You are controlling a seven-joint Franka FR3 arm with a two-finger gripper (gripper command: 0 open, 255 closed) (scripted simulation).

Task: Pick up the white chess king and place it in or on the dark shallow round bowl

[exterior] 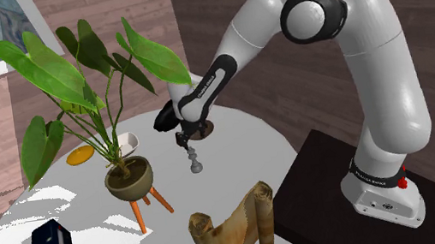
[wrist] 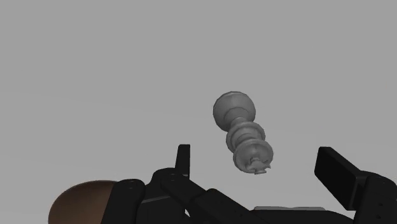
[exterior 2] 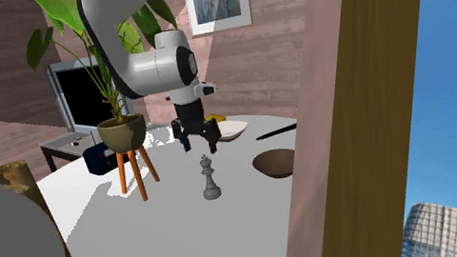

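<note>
Grey chess king (exterior 2: 211, 180), dark brown bowl (exterior 2: 275, 164)

The chess king (wrist: 243, 133) looks matt, smooth grey. The arm (exterior: 383, 78) has a glossy white shell. At the shoulder view's lower middle, a scroll (exterior: 231, 227) shows crumpled parchment. The bench (exterior: 237, 156) is smooth white.

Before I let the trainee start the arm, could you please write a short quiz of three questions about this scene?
1. Does the chess king stand upright or lie on the table?
2. The gripper above the king is: A open, B shut on nothing, C shut on the king.
3. True or false: the king stands outside the dark bowl.
Key: 1 upright; 2 A; 3 true.
</note>
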